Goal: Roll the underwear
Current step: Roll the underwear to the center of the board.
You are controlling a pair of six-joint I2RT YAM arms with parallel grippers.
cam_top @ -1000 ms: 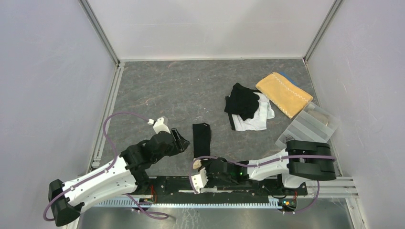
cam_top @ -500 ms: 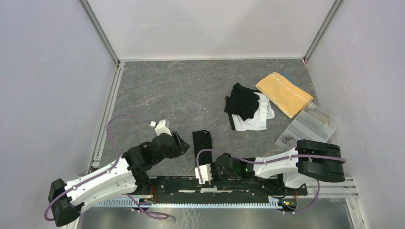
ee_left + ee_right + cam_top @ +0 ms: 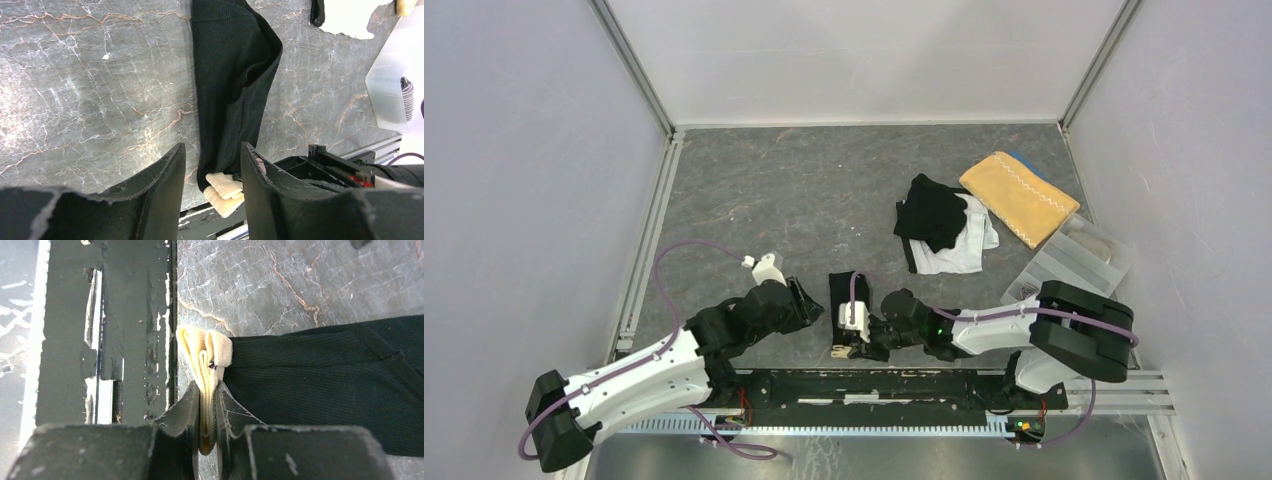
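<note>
A black underwear [image 3: 845,285] lies folded into a long strip on the grey table, its cream waistband [image 3: 226,189] at the near end by the rail. My right gripper [image 3: 848,348] is shut on that waistband [image 3: 206,354], and the black cloth [image 3: 325,375] stretches away from it. My left gripper [image 3: 810,300] is open and empty just left of the strip. In the left wrist view its jaws [image 3: 212,165] stand either side of the strip's near end [image 3: 232,85], not touching it.
A pile of black and white underwear [image 3: 939,225] lies at the back right, beside the mustard-yellow towel [image 3: 1021,195] and the clear divided tray [image 3: 1069,262]. The black base rail [image 3: 894,385] runs along the near edge, right in front of the waistband.
My right gripper has stayed at the strip's near end and grips the waistband. My left gripper has barely moved, still close to the strip.
</note>
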